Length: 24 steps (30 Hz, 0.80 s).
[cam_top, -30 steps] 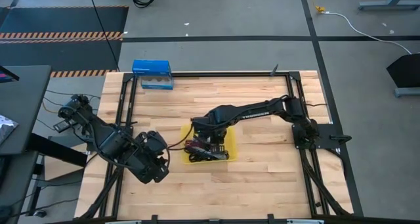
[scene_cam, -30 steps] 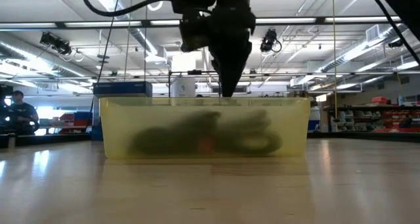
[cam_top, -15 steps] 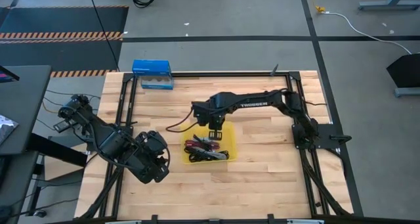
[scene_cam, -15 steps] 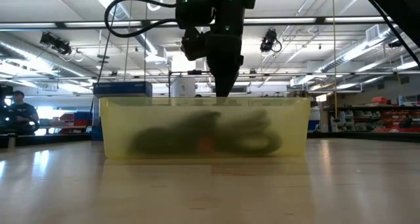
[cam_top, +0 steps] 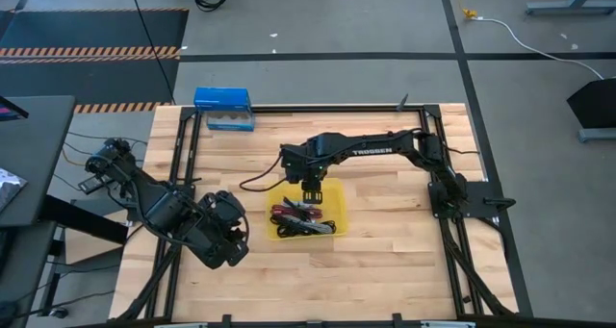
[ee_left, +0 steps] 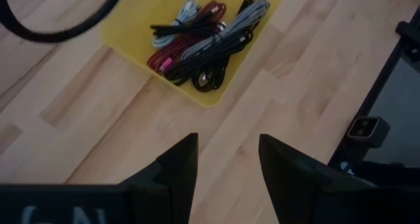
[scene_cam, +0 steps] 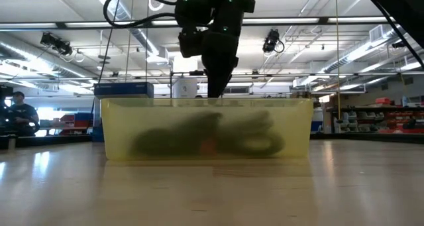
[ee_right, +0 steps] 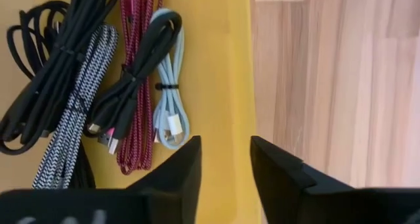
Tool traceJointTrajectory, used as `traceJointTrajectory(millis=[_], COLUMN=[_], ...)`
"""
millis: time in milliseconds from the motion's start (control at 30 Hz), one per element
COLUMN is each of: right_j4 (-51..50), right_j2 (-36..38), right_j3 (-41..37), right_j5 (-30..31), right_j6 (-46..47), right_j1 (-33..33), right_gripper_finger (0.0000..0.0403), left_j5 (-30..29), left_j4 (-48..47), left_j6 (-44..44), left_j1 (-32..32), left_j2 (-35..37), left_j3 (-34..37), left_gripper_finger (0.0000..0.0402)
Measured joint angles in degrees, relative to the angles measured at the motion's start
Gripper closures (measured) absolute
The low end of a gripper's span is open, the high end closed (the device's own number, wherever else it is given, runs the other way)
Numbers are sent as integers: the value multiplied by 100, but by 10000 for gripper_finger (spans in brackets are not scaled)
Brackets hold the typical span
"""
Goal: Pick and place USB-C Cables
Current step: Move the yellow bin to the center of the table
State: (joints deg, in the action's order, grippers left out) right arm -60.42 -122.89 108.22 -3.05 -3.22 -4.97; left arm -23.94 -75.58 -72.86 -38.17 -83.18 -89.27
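Note:
Several USB-C cable bundles [ee_right: 125, 86], black, grey braided, magenta and pale grey, lie together on the floor of a yellow tray [cam_top: 332, 205] at the table's middle. They also show in the left wrist view [ee_left: 203, 43] and as dark shapes through the tray's wall [scene_cam: 205, 136]. My right gripper [cam_top: 310, 195] hangs open and empty above the tray's far rim [ee_right: 225, 159], fingers pointing down [scene_cam: 215, 93]. My left gripper [ee_left: 226, 163] is open and empty, folded back near the table's left near corner [cam_top: 226, 230].
A blue rectangular box [cam_top: 223, 108] stands at the far left corner. A black metal frame [cam_top: 423, 126] runs around the table. A black cord [cam_top: 260, 182] loops from my right arm's wrist over the wood. Bare wood lies right of and near the tray.
My right gripper has gone toward the table's far edge, and it now hangs over the tray's far rim. The cable bundles have stayed in the tray.

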Motion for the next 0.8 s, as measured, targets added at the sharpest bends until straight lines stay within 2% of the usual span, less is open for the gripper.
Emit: traceJointTrajectory(millis=[200,367,600,800], right_j4=[230,313,301,290], right_j2=[11,11,9,9], right_j3=[-104,-390,-797,-881], right_j5=[149,181,219,223], right_j6=[-35,-107,-110,-181], right_j1=[13,0,-4,-32], right_gripper_finger=[211,200,220,276], left_j5=[-268,-414,-528,-565], left_j4=[163,351,487,586], left_j6=[0,0,0,2], left_j1=[13,13,11,11], left_j2=[0,0,0,0], left_j3=[0,0,0,0], left_gripper_finger=[233,233,233,233])
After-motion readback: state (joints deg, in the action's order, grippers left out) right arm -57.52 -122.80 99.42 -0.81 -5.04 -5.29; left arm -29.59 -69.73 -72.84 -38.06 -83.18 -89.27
